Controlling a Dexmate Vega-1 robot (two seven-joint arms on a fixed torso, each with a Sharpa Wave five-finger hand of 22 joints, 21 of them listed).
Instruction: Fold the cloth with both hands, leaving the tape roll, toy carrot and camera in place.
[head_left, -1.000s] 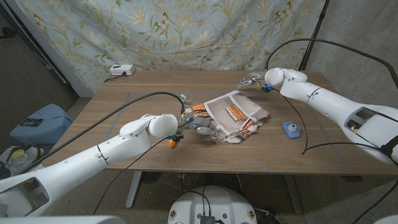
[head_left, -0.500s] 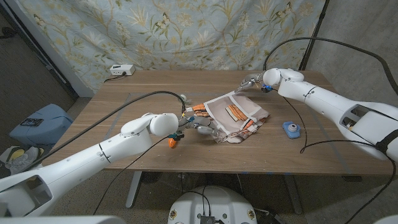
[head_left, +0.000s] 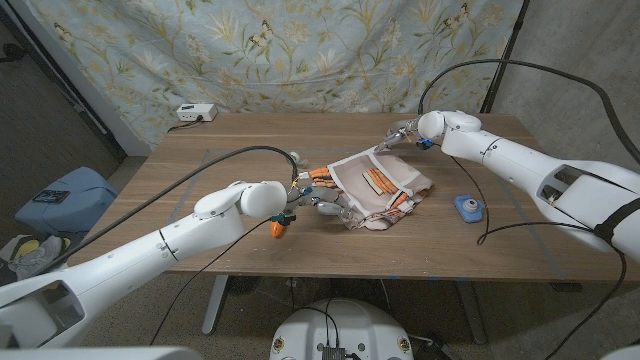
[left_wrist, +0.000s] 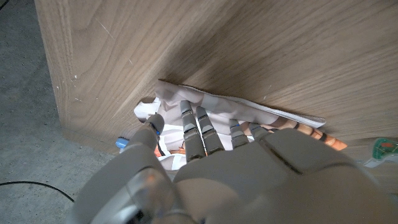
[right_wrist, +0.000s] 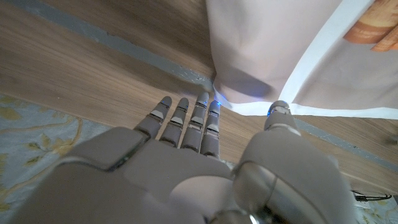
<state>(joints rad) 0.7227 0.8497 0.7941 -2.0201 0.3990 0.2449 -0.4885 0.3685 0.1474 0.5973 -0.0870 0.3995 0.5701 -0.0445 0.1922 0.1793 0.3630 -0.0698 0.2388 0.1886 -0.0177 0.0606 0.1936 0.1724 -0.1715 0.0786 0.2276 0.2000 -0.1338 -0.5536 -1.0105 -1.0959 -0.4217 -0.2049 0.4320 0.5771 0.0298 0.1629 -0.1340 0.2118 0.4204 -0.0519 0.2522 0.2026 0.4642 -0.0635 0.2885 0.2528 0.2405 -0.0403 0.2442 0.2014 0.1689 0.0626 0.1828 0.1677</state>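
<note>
**Desk:** At the middle of the table (head_left: 200, 170), rumpled cloth (head_left: 378, 188), white with orange print. Long axis?

**Photographer:** Running from the cloth's near-left corner to its far-right one, judging by the head view. One hand posted at each end.

**Desk:** Nearer which corner?

**Photographer:** Right hand (head_left: 398, 135) just beyond the cloth's far corner; left hand (head_left: 318, 203) at the cloth's near-left edge. Each closest to its own end, so likely a corner apiece for the fold.

**Desk:** State of the right hand?

**Photographer:** Unclenched. Fingers (right_wrist: 186, 121) straight and side by side, tips touching the cloth's white hem, thumb set apart and lying at the same hem. Nothing pinched yet.

**Desk:** And the left?

**Photographer:** Also unclenched. Fingers (left_wrist: 198, 127) stretched out over the cloth's crumpled edge, seemingly resting on it, closed round nothing.

**Desk:** Bystanders to the fold?

**Photographer:** Toy carrot (head_left: 277, 229) just left of the cloth, close beneath the left hand; small blue camera (head_left: 468, 208) right of the cloth, well apart from it. Carrot the likelier to be knocked.
</note>
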